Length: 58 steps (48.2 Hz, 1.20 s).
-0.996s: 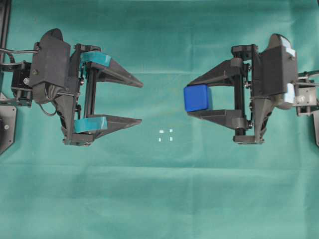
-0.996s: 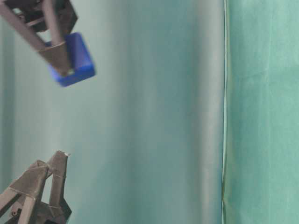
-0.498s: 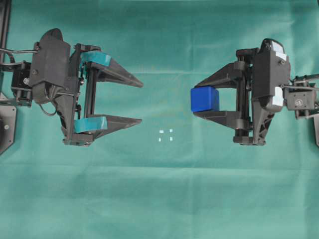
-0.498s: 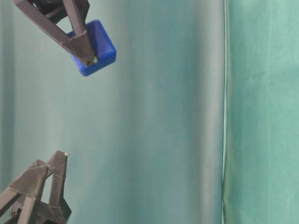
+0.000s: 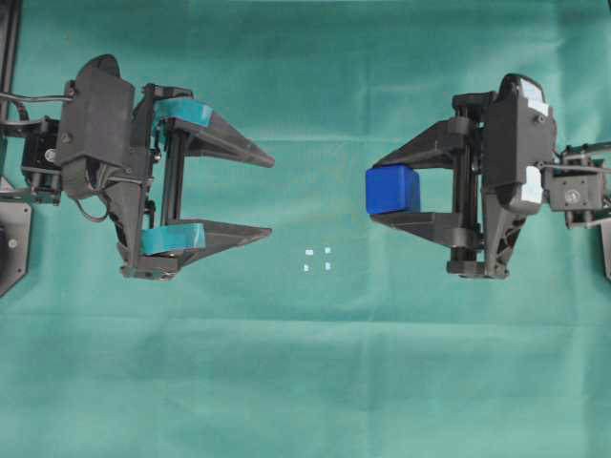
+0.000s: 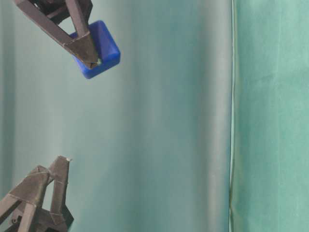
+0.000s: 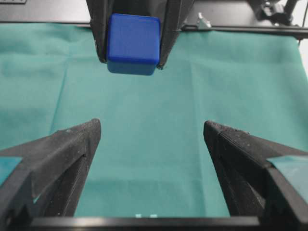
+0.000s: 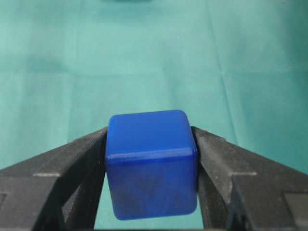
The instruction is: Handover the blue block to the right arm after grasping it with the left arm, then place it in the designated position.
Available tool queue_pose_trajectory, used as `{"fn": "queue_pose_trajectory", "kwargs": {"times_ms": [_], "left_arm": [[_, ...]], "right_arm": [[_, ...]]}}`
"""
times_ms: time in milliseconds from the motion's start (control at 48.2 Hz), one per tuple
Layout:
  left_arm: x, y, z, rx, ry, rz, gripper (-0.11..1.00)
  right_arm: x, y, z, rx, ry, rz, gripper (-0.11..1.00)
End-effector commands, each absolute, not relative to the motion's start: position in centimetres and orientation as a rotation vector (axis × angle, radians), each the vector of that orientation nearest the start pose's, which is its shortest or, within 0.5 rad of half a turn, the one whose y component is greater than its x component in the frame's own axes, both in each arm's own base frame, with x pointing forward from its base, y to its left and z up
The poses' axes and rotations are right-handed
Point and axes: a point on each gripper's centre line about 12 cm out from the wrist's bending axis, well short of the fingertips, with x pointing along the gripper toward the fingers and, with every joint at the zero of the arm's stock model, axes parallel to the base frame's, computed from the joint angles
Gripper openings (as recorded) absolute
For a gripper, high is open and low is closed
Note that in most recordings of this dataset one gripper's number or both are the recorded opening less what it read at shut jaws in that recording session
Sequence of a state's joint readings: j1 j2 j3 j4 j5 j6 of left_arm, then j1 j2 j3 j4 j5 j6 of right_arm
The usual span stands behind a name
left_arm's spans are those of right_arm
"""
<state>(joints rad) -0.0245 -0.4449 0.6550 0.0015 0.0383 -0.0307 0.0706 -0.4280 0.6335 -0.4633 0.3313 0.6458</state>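
While the green cloth (image 5: 315, 382) lies flat across the whole overhead view, the black left arm's gripper with teal tape bands (image 5: 270, 196) sits at nine o'clock of that view, its pointed fingers spread wide with only cloth between them. Its tips point toward three o'clock, and nothing touches them. In the left wrist view the same two fingers (image 7: 62, 159) frame bare cloth, well apart from each other.

Just past those tips, toward five o'clock from them, the four tiny white marks forming a small square (image 5: 318, 260) lie on the cloth near the middle of the overhead view. Nothing rests on them.

Farther toward three o'clock, the small bright blue cube with smooth faces (image 5: 391, 190) is pinched between the tips of the plain all-black gripper of the right arm (image 5: 382, 190), whose fingers point toward nine o'clock. From the marks, the cube appears at about one o'clock, not over the square. The right wrist view shows the cube (image 8: 150, 163) wedged between both black fingers (image 8: 62, 168), one flat against each side face, with its front portion jutting past the tips. In the table-level view the cube (image 6: 99, 48) hangs tilted in the gripper, clear of the cloth and well apart from the left gripper's fingertips (image 6: 60, 164).
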Motion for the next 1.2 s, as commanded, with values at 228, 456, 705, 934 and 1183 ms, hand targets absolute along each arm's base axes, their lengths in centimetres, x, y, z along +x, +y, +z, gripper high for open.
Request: {"fn": "queue_pose_trajectory", "kwargs": {"times_ms": [228, 456, 705, 934, 1183], "left_arm": [[33.4, -0.7, 34.3, -0.028, 0.215, -0.018, 1.0], [33.4, -0.7, 34.3, -0.028, 0.215, -0.018, 1.0], [33.4, -0.7, 34.3, -0.028, 0.215, -0.018, 1.0], [33.4, -0.7, 34.3, -0.028, 0.215, -0.018, 1.0], [33.3, -0.7, 34.2, -0.03, 0.217, -0.018, 1.0]], "right_arm": [[33.0, 0.8, 31.8, 0.154, 0.465, -0.117, 0.55], [34.2, 0.9, 29.4, 0.145, 0.527, -0.118, 0.55], [36.1, 1.4, 26.4, 0.14, 0.574, -0.093, 0.55], [38.1, 1.7, 22.7, 0.148, 0.604, -0.058, 0.55], [40.0, 1.3, 19.2, 0.181, 0.618, -0.04, 0.55]]}}
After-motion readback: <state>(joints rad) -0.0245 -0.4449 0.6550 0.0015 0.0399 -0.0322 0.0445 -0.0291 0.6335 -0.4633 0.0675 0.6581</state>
